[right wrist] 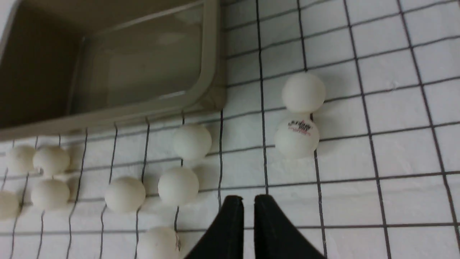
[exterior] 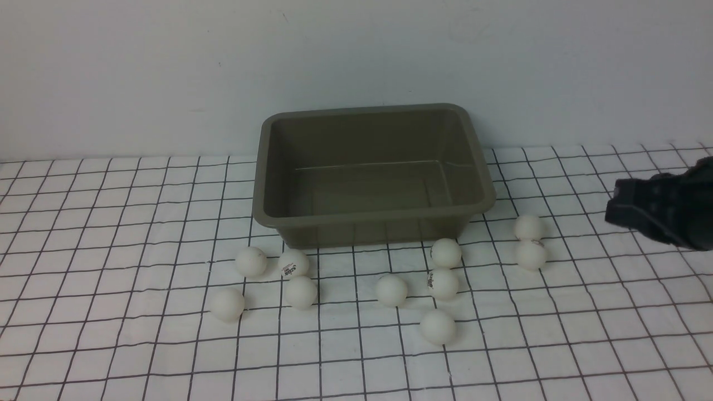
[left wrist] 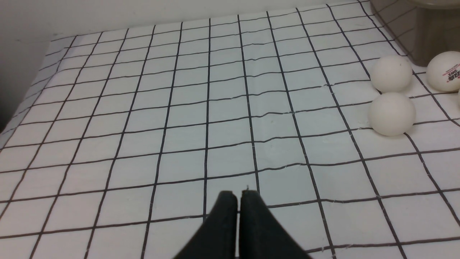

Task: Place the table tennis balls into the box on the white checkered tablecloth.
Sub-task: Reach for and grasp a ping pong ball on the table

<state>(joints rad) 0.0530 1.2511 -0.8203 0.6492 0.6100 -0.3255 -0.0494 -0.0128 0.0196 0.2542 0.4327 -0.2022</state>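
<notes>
Table tennis balls [exterior: 391, 290], ten small matte white spheres, all lie loose on white black-gridded checkered tablecloth [exterior: 111, 223]. None sits in olive-grey rectangular plastic box [exterior: 362, 228], which stands empty. Balls are likely very light, hollow, thin-shelled, smooth and apt to roll or squirt free, so pinch gently across the widest middle, from above. Right claw [right wrist: 248, 199]: narrow slit between jaws, holding nothing; touching pair [right wrist: 297, 138] lies just ahead of it, box beyond. Left claw [left wrist: 238, 194]: pressed closed, empty; nearest balls ahead, toward the box.
</notes>
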